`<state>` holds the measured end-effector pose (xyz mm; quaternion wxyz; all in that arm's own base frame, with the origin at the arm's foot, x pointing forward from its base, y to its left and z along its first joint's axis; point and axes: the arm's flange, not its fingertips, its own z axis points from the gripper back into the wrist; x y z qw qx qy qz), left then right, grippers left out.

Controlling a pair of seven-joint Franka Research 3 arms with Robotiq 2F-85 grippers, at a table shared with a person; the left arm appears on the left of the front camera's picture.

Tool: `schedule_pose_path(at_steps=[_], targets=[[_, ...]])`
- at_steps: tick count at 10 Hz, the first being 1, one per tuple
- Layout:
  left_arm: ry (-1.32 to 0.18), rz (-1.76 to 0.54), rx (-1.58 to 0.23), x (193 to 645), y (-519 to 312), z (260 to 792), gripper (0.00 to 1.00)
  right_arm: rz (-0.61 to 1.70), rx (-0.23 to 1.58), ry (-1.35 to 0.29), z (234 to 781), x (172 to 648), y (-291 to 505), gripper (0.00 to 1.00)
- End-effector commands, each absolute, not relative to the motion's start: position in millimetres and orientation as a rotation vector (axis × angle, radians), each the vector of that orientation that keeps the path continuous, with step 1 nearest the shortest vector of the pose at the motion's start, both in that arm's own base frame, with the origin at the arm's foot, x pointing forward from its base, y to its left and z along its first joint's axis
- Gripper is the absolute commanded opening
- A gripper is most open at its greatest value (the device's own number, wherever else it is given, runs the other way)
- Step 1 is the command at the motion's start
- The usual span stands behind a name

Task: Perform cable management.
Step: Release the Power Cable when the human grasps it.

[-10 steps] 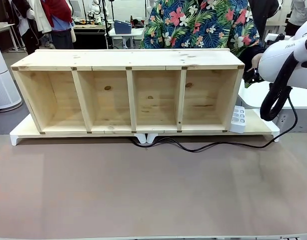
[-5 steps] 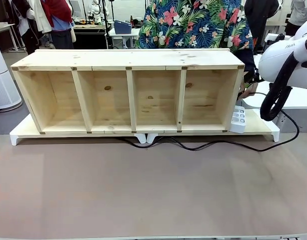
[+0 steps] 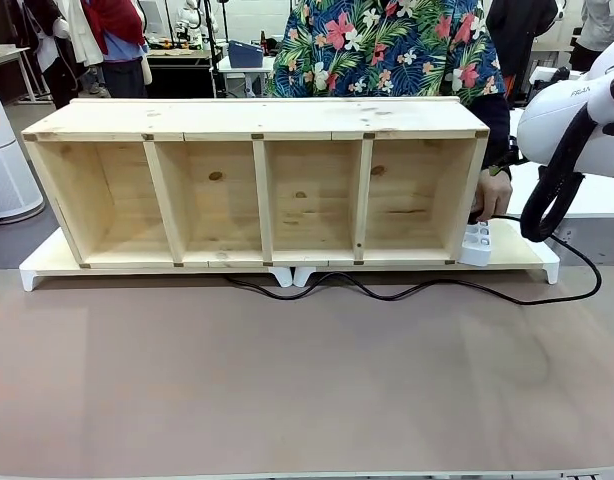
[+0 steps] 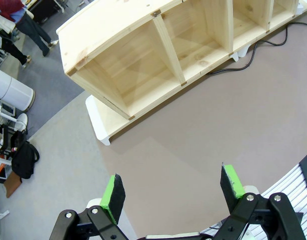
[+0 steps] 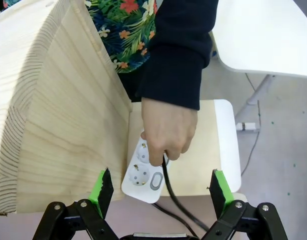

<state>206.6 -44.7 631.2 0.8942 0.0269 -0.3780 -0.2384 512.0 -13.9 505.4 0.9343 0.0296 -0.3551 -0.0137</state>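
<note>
A person's hand [image 5: 167,134] closes around the plug end of the cable [image 3: 407,291] at the white power block [image 5: 143,172], which sits on the low board just beside the right end of the wooden shelf [image 3: 257,185]. The fingers are curled together over the plug, apparently pressing it into a socket, though whether it is fully seated cannot be told. From that hand the glossy black cord drops off the board's edge, loops wide to the right, then runs in loose waves along the brown table [image 3: 307,390] just in front of the shelf's base, ending near the 2 white feet under the middle of the shelf. It lies slack and untidy, the likely reason it needs managing.

The right gripper [image 5: 158,192] hovers above the power block with its 2 green pads spread wide and nothing between them, placed as if to watch the plugging and wait its turn. The left gripper [image 4: 173,192] hangs well apart from the cord, over bare table near the shelf's left end, jaws likewise wide and empty.

The task appears barely begun: the person is securing 1 end, and gathering the slack along the shelf front seems still to come.
</note>
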Motion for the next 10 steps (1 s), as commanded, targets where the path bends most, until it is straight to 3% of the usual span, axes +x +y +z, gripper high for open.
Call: schedule_pose_path(at_steps=[1, 10], targets=[[-0.785, -0.488, 0.051, 206.1, -44.1, 631.0, 1.00, -0.029, 0.060, -0.726, 505.5, 512.0, -14.9, 1.00], [-0.785, -0.488, 0.051, 206.1, -44.1, 631.0, 1.00, -0.029, 0.060, -0.726, 505.5, 512.0, -14.9, 1.00]])
